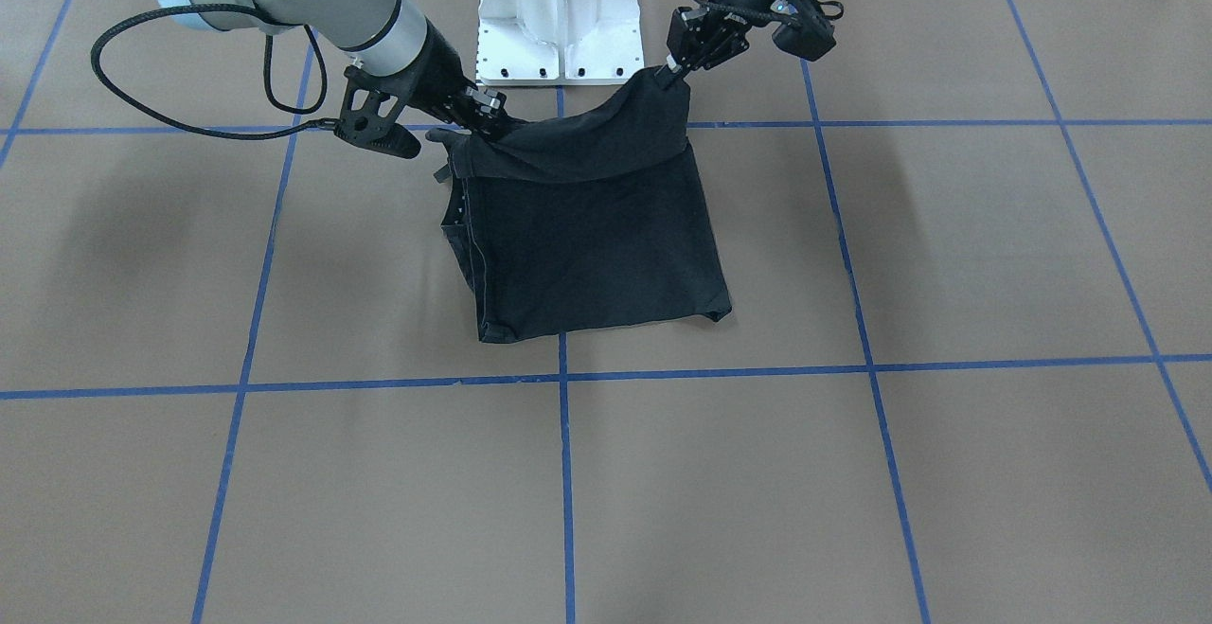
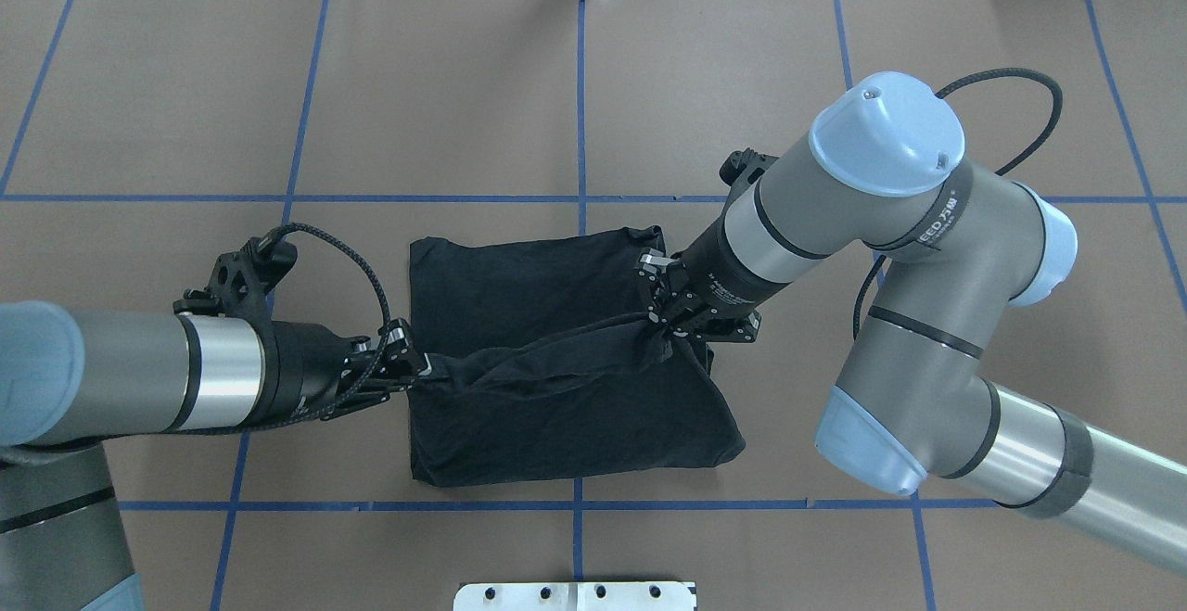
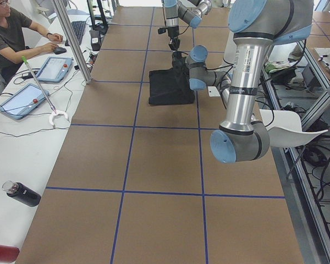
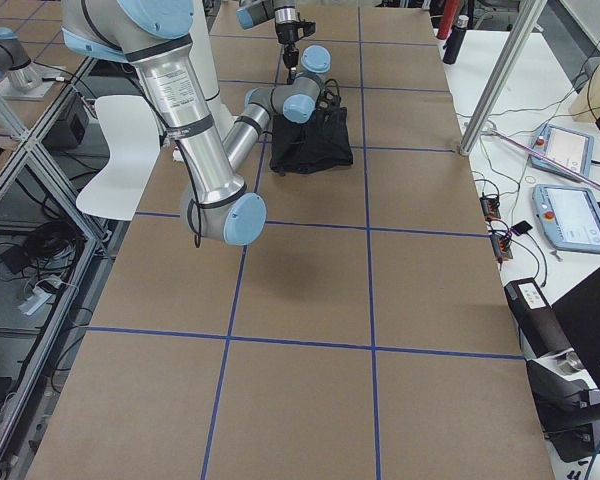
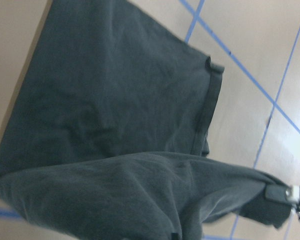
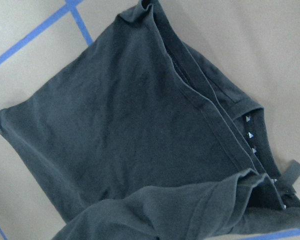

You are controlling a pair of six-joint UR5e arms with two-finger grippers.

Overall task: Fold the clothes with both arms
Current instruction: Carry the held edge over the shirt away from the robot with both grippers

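While the black shirt (image 2: 519,296) lies folded on the counter (image 2: 185,82) just beyond the white pedestal (image 2: 575,595), my left jaws and right jaws each pinch a corner of its raised edge nearest that pedestal.

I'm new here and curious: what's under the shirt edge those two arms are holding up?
More of the same T-shirt, lying folded flat on the brown table. Whatever lies beneath those flat layers is covered.
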